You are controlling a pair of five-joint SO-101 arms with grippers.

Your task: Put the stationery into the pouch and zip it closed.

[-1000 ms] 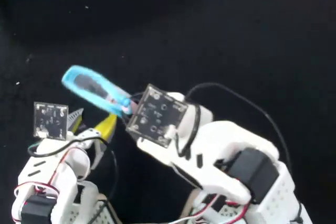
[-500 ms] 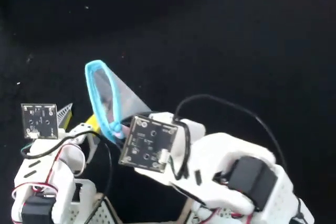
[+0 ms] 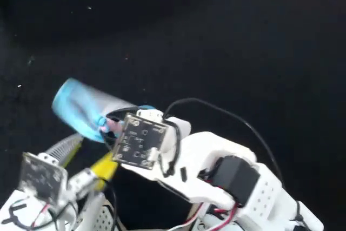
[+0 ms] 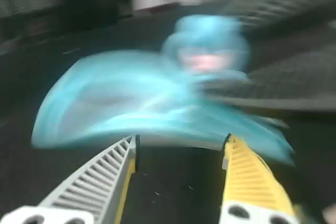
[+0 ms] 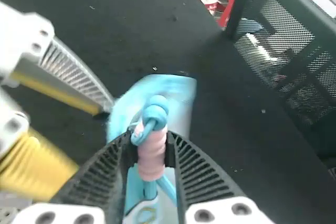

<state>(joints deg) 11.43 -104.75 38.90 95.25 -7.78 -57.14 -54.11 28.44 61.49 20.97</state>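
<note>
My right gripper [image 5: 149, 139] is clamped on the pink pull [image 5: 152, 163] of the pouch [image 5: 168, 93]. A blue loop [image 5: 155, 110] sticks out just past my 2 fingertips. My left gripper [image 4: 181, 142] is spread wide and holds nothing. The pouch lies across the gap just beyond its grey and yellow fingers, and I cannot tell whether any fabric is between them.

I judge the step in hand to be the zipping, and it needs a second hold. I should bring the left fingers around the pouch's body near the end of the zip and pinch the fabric firmly, so the pull has something to work against. Then I should draw the pull straight along the zip line, not across it, with the fabric taut. With only 1 hold the soft pouch would likely just swing after the pull.

The pouch is light blue with a paler, greyish face, and looks limp and thin-walled. From above, the pouch [image 3: 78, 106] is over the left near part of the black table [image 3: 227, 47], just ahead of both grippers. I cannot tell whether it touches the table, how far the zip is shut, or whether the stationery is inside.
</note>
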